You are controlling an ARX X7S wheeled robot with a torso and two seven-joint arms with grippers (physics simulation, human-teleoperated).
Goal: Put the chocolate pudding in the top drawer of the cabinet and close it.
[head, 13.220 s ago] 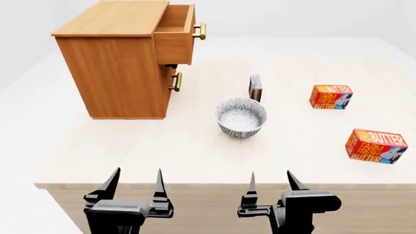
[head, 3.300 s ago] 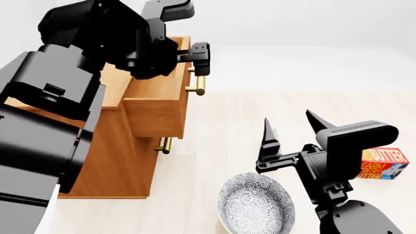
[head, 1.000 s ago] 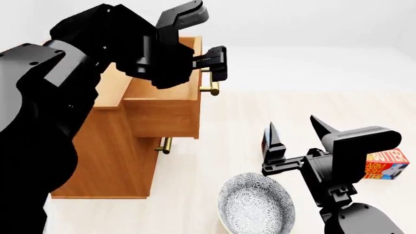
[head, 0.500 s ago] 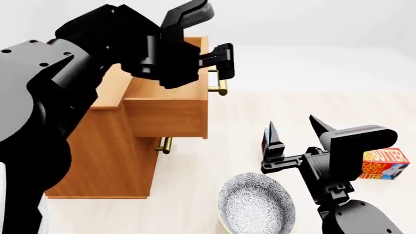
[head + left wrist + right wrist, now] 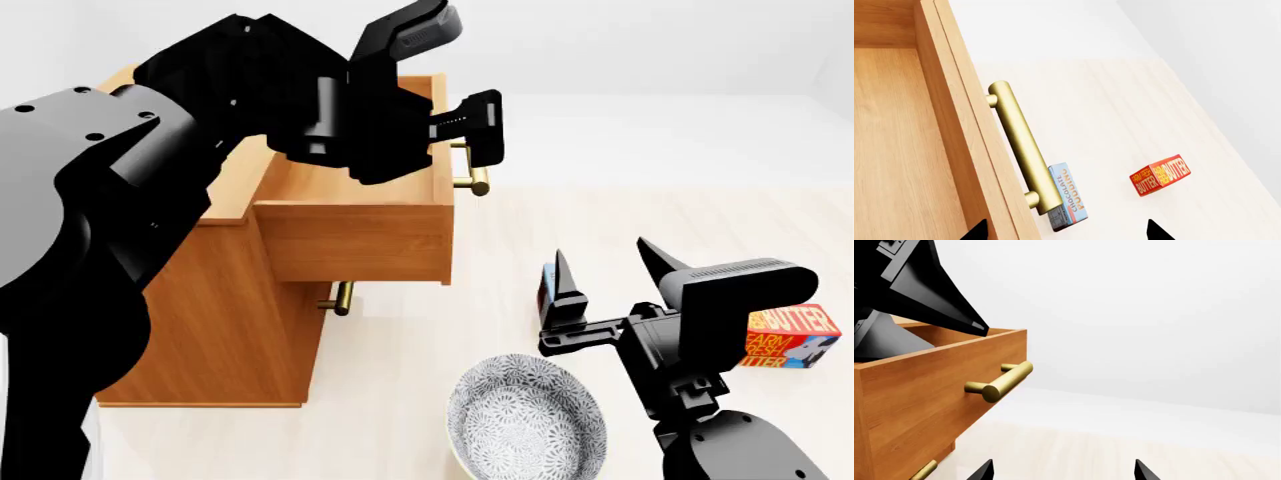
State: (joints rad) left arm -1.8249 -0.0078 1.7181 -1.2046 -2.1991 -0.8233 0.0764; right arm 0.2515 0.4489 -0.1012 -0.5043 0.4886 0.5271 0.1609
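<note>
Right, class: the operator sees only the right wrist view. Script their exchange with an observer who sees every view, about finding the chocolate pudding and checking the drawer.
Operator: I see the drawer front and its handle. Where is the pudding?
Observer: The chocolate pudding is on the table, just beyond the fingertips of the right gripper, which is open.
Operator: Is there anything inside the drawer?
Observer: The left wrist view looks down into the top drawer and shows only bare wood in the part it covers.
</note>
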